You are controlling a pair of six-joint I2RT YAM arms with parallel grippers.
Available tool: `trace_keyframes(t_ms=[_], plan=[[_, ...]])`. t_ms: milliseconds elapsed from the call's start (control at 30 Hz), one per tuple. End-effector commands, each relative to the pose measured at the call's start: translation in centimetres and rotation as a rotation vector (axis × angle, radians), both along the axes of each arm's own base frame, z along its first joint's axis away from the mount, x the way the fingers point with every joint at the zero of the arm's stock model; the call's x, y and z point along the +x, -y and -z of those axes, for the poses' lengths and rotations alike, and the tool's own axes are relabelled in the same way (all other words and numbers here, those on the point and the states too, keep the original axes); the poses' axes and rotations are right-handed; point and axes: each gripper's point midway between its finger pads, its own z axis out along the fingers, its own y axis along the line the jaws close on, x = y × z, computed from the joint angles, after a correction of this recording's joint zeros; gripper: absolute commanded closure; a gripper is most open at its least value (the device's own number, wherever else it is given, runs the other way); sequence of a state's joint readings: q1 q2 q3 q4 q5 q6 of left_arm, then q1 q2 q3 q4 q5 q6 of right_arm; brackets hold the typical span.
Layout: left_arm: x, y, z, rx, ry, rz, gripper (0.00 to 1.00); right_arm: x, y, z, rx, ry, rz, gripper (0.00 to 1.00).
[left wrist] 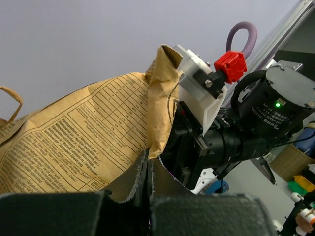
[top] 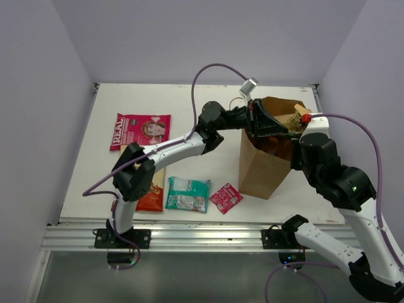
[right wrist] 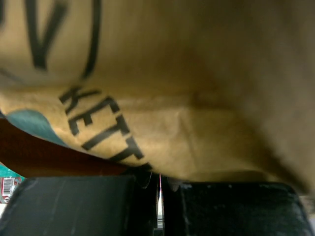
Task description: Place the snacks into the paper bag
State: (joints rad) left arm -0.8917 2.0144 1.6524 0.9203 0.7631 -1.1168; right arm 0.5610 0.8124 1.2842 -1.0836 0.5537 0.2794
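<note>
Bag (top: 262,170) upright on desk (top: 177,104), right of centre, rim clenched in right claw. Tan packet (top: 291,118) at bag mouth, grasped by left claw. REAL packet (top: 140,130), red-orange packet (top: 153,198), teal packet (top: 187,194), sachet (top: 226,197) flat on desk, left of bag.

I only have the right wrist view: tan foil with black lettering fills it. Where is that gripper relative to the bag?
Observer: The right gripper, holding the bag's rim, is at the open mouth of the upright paper bag.
Operator: Is the left arm helping?
Observer: Yes, the left gripper is pinched shut on the tan packet.
Operator: What's outside the bag?
Observer: Four packets: the REAL packet, red-orange packet, teal-green packet and small sachet.
</note>
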Motion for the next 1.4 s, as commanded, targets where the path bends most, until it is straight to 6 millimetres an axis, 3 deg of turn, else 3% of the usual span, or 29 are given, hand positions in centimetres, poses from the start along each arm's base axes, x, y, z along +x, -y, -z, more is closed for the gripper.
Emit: trace_keyframes(t_ms=[0,233,267,333,400,533,567,600,633,733,833,867,933,967,1000,1100,1133,1167,1300,1333,1367], plan=[[-0.4,-0.2,1.3,0.064,0.025,-0.007,1.00,0.5,-0.3,-1.9,0.045,0.061,0.003,1.00],[3.4,-0.8,4.4,0.169,-0.116,-0.215,1.00,0.1,0.1,-2.1,0.044,0.066,0.014,1.00],[3.5,-0.9,6.1,0.185,-0.168,-0.200,1.00,0.2,0.0,-2.1,0.045,0.067,0.012,1.00],[3.6,-1.7,5.9,0.122,-0.261,-0.157,1.00,0.3,-0.2,-2.2,0.048,0.066,0.003,1.00],[4.0,-2.1,7.9,0.117,-0.314,-0.167,1.00,0.5,-0.5,-2.1,0.048,0.061,-0.002,1.00],[5.3,-3.1,9.3,0.158,-0.278,-0.308,1.00,0.4,-0.5,-2.0,0.051,0.058,-0.005,1.00],[5.9,-3.8,8.0,0.136,-0.262,-0.375,1.00,0.3,-0.3,-2.0,0.046,0.056,0.000,1.00],[6.6,-4.2,8.8,0.173,-0.264,-0.425,1.00,0.3,-0.3,-1.9,0.043,0.054,0.001,1.00],[7.7,-5.1,7.6,0.162,-0.226,-0.519,1.00,0.3,-0.2,-2.0,0.044,0.057,0.004,1.00],[9.0,-6.6,7.4,0.198,-0.174,-0.648,1.00,0.2,-0.2,-2.0,0.048,0.058,0.003,1.00],[10.8,-7.6,4.9,0.226,-0.107,-0.772,1.00,0.3,-0.3,-1.9,0.045,0.052,0.001,1.00],[11.6,-8.0,2.1,0.194,-0.079,-0.819,1.00,0.3,-0.4,-1.9,0.047,0.050,-0.001,1.00],[12.0,-8.2,1.0,0.237,-0.022,-0.855,1.00,0.4,-0.6,-1.8,0.050,0.048,-0.006,1.00],[12.3,-8.5,-1.3,0.209,0.006,-0.880,0.99,0.4,-0.6,-1.8,0.051,0.047,-0.009,1.00],[12.3,-8.6,-1.4,0.238,0.018,-0.887,0.94,0.5,-0.6,-1.8,0.052,0.050,-0.006,1.00],[12.0,-9.6,-3.3,0.250,0.081,-0.919,0.64,0.5,-0.6,-1.9,0.052,0.053,-0.008,1.00],[11.6,-10.3,-4.2,0.244,0.103,-0.932,0.44,0.5,-0.6,-2.0,0.053,0.056,-0.007,1.00],[11.5,-10.6,-3.8,0.259,0.107,-0.939,0.40,0.5,-0.6,-1.9,0.050,0.053,-0.008,1.00],[10.9,-12.7,-4.2,0.269,0.134,-0.992,0.39,0.8,-0.9,-1.7,0.051,0.046,-0.016,1.00],[10.2,-13.7,-5.5,0.244,0.156,-1.008,0.37,0.8,-1.0,-1.7,0.052,0.046,-0.018,1.00],[10.2,-14.3,-4.9,0.253,0.157,-1.033,0.37,0.9,-1.2,-1.7,0.057,0.046,-0.023,1.00]])
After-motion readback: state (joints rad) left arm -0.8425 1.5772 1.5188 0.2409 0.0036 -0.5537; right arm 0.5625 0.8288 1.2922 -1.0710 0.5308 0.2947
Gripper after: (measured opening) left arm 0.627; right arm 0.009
